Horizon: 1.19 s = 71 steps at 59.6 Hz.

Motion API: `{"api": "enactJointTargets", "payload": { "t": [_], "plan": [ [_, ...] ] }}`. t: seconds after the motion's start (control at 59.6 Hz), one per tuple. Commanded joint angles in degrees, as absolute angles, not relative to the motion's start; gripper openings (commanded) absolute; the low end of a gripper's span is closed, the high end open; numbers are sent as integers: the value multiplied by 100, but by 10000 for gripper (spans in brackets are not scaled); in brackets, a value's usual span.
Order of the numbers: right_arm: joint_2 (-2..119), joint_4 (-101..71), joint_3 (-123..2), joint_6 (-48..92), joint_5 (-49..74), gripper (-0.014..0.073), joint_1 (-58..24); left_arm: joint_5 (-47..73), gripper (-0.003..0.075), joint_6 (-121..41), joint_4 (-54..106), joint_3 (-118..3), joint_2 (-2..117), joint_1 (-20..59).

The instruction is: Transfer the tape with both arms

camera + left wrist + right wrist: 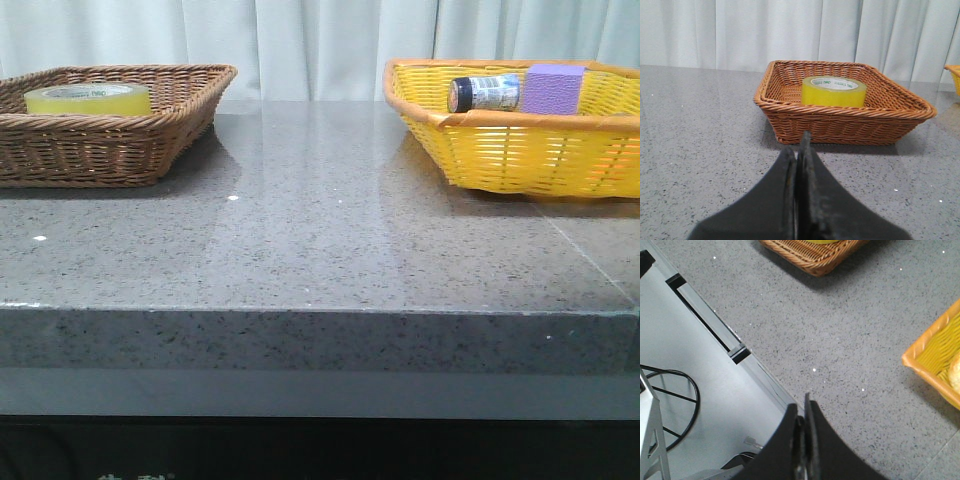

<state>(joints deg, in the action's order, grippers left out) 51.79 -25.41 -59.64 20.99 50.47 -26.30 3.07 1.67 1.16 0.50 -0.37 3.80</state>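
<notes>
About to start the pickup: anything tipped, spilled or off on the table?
Nothing stands out. The tape lies flat in the brown basket; the bottle lies on its side beside the purple block in the yellow basket.

table [320, 250]: glossy speckled stone | brown basket [120, 140]: woven wicker | tape [87, 98]: glossy translucent plastic

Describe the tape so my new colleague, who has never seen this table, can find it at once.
On the grey stone table stand two baskets; look in the brown wicker basket on the left. The tape lies flat inside it, alone: a wide, translucent yellow roll with a white, green-printed core, unlike the bottle and purple block in the yellow basket.
</notes>
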Motion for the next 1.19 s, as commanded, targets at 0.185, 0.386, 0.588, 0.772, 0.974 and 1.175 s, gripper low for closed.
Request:
{"api": "enactJointTargets", "payload": {
  "t": [0.185,0.386,0.588,0.772,0.974,1.175],
  "plan": [
    [3336,-2433,-4515,2319,2299,-69,-1348,-149,-20,152,169,269,-134,367],
    [1872,-2459,-3145,2319,810,-69,-804,-149,-20,152,169,269,-134,367],
    [1189,-2459,-2591,2314,679,-69,-796,-149,-20,152,169,269,-134,367],
    [838,-1413,-2083,1115,372,-69,-548,-149,-20,152,169,269,-134,367],
    [304,-569,-1396,82,202,-69,-239,-149,-20,152,169,269,-134,367],
    [-217,-569,-631,82,49,-69,-77,-149,-20,152,169,269,-134,367]
  ]
}}
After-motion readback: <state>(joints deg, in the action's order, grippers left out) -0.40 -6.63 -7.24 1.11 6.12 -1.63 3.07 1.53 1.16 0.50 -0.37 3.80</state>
